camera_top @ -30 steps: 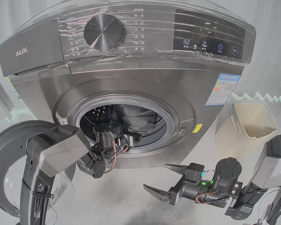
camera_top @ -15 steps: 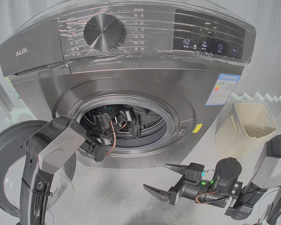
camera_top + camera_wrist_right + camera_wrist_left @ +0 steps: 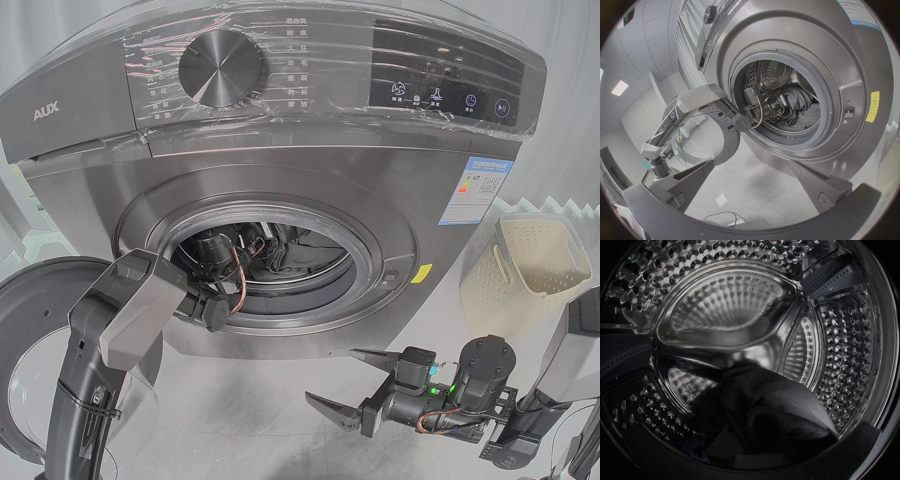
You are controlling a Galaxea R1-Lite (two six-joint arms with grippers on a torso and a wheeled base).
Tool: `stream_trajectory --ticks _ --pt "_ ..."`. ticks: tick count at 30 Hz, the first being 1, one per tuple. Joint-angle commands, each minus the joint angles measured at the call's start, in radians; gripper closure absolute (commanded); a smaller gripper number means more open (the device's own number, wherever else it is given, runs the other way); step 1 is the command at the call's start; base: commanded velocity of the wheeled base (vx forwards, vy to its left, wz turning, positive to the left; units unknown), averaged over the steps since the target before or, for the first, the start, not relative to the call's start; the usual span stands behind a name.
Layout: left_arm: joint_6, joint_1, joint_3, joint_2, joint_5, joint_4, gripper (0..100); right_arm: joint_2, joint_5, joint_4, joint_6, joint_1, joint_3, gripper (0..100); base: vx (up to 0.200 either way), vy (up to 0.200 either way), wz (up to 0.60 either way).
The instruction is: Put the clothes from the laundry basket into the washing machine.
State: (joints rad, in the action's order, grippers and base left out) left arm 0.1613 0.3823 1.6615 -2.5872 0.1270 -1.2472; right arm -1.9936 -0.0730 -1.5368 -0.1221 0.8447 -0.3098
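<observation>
Clothes [image 3: 303, 255] lay inside the drum [image 3: 725, 308] of the washing machine [image 3: 312, 169] as a dark heap on the lower drum wall, toward the robot's right side of the opening.

1. Washing machine: one unit. One door [image 3: 31, 325] stood swung open on the robot's left.
2. Laundry basket [image 3: 545, 220]: one unit, on the floor to the right of the machine. No garment showed in the visible part of its interior.
3. Clothes: one dark mass. The number of separate pieces could not be determined, and the heap showed no clear long axis.
4. Left gripper [image 3: 269, 240]: one, reaching through the door opening into the drum. The heap lay directly ahead of and below it, close up. It gripped the fabric.
5. Right gripper [image 3: 329, 375]: one, jaws spread wide and empty, low in front of the machine, well apart from the clothes.

Assessment: the left arm was nearer the clothes. Any withdrawal would need a path back through the door opening.
</observation>
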Motion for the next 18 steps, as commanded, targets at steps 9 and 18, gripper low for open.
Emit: stream_trajectory --ticks 9,18 --pt "0.0 0.003 -0.009 -0.033 0.0 0.008 0 -0.002 -0.001 0.0 -0.001 0.005 0.001 0 0.0 0.0 0.0" --pt "-0.002 0.027 -0.292 0.108 -0.032 0.022 0 -0.002 -0.001 0.0 -0.001 0.005 0.001 0 0.0 0.0 0.0"
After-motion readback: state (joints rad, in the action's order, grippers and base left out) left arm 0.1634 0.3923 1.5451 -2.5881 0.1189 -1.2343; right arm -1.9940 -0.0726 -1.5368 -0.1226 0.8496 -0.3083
